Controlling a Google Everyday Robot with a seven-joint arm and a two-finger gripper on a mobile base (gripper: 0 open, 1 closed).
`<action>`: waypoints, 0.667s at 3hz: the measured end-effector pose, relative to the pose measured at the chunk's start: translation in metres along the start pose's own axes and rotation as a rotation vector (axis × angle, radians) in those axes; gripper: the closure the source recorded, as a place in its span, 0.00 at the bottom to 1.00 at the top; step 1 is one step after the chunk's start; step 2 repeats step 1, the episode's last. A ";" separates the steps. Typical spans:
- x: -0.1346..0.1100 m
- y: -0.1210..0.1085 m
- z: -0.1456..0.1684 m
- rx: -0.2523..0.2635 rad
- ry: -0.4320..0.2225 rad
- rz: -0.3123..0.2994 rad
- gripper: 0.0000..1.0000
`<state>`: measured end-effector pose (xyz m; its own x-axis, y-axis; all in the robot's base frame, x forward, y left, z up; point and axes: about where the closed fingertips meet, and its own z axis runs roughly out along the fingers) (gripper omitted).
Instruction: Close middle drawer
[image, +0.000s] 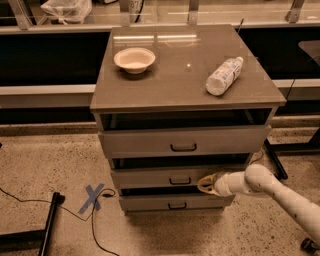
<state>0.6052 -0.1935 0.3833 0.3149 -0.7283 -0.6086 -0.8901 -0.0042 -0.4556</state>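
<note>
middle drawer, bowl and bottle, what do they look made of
Middle drawer: probably painted metal or laminate; flat, matte grey front with a dark loop handle. Bowl: pale, matte, thin-rimmed, perhaps paper or plastic. Bottle: likely clear plastic; translucent body with a label, lying on its side. The gripper is at the middle drawer's front, right of the handle.
</note>
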 end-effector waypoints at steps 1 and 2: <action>0.010 0.024 -0.004 -0.016 -0.061 0.076 1.00; 0.010 0.024 -0.004 -0.016 -0.061 0.076 1.00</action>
